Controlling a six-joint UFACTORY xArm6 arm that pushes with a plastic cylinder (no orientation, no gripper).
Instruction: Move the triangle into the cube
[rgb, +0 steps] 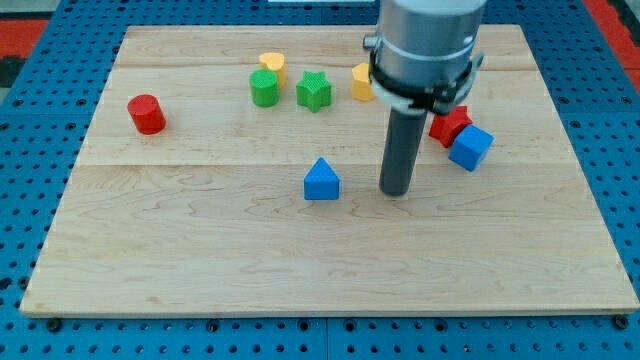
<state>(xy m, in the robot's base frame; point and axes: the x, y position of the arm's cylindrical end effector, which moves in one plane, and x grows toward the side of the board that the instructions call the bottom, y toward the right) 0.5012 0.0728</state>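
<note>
A blue triangle (321, 181) lies near the middle of the wooden board (200, 260). A blue cube (470, 147) sits toward the view's right, touching a red block (449, 126) that the arm partly hides. My tip (396, 191) rests on the board between them, a short way to the right of the triangle and to the lower left of the cube, touching neither.
A red cylinder (147, 114) stands at the view's left. Near the top are a yellow heart (271, 67), a green cylinder (265, 89), a green star (313, 91) and a yellow block (362, 82) partly hidden by the arm.
</note>
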